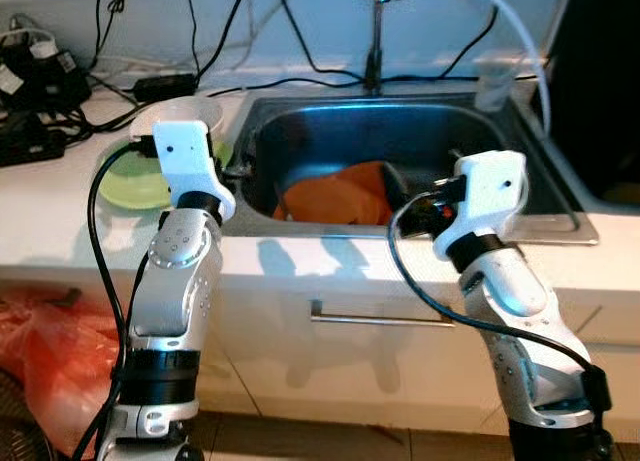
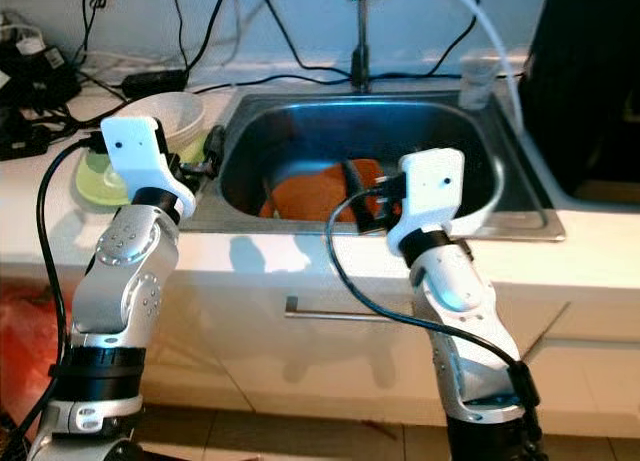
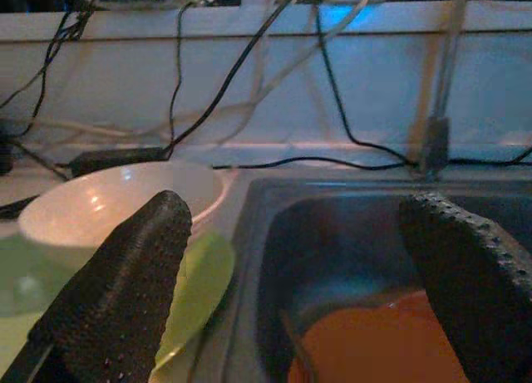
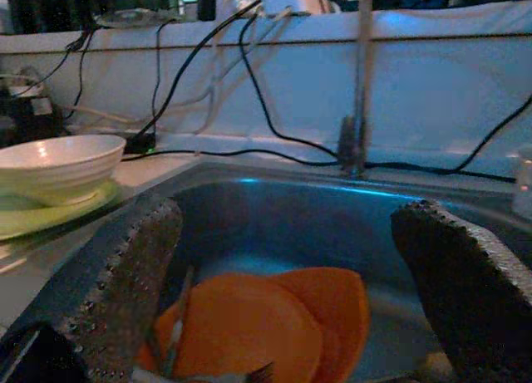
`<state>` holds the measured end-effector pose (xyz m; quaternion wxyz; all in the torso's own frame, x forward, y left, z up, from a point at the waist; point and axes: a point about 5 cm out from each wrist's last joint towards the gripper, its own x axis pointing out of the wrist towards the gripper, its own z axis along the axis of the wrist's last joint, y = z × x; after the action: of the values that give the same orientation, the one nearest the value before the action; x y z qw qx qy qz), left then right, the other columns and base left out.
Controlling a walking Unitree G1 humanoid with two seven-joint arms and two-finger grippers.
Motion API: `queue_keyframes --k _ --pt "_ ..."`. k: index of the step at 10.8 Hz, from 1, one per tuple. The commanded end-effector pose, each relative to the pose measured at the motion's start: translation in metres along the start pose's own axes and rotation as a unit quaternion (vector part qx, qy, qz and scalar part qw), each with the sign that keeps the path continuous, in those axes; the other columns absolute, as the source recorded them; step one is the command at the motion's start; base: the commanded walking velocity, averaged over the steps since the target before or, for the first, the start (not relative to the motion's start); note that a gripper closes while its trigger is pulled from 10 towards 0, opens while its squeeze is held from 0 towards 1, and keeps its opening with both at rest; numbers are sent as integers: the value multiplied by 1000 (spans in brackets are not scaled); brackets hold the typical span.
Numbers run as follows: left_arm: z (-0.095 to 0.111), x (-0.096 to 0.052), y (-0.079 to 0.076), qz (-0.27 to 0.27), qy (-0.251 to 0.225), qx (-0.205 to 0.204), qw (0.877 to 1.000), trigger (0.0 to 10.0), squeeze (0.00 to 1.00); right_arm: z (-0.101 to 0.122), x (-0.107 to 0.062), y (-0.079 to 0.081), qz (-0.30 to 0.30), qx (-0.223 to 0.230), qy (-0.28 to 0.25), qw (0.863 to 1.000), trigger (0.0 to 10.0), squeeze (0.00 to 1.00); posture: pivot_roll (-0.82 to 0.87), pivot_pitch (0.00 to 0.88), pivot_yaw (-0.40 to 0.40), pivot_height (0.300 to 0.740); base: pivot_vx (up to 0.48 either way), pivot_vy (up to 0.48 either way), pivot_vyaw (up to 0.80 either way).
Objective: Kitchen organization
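A steel sink (image 1: 540, 226) holds orange plates (image 1: 340, 196) with a fork (image 4: 259, 372) lying near them. On the counter to its left, a white bowl (image 1: 180, 111) rests on a green plate (image 1: 130, 181). My left gripper (image 3: 295, 233) is open and empty, hovering over the sink's left rim next to the bowl. Its fingers (image 1: 237, 169) point level toward the back wall. Over the sink's front edge my right gripper (image 4: 283, 225) also stands open and empty, aimed level at the back wall.
A faucet (image 1: 375, 41) rises behind the sink, with a white hose (image 1: 515, 26) and a clear cup (image 1: 495, 81) at the back right. Cables and a power strip (image 1: 30, 131) crowd the left counter. A red bag (image 1: 50, 351) lies on the floor below.
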<state>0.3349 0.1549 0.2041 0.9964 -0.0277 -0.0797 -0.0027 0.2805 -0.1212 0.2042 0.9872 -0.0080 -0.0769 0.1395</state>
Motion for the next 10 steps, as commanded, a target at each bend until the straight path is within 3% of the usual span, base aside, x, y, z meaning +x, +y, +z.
queue_keyframes --k 1,7,10 --pt "4 3 4 7 -4 -2 1000 10000 0 4 1 2 5 -2 -5 1000 10000 0 -91 0 92 740 0 0 0" --pt "1 7 7 13 4 -4 1000 10000 0 5 3 2 6 -5 -9 1000 10000 0 -94 0 98 740 0 355 0" --pt "2 6 3 -1 -1 3 1000 10000 0 4 3 2 4 -5 -8 1000 10000 0 -99 0 102 740 0 0 0"
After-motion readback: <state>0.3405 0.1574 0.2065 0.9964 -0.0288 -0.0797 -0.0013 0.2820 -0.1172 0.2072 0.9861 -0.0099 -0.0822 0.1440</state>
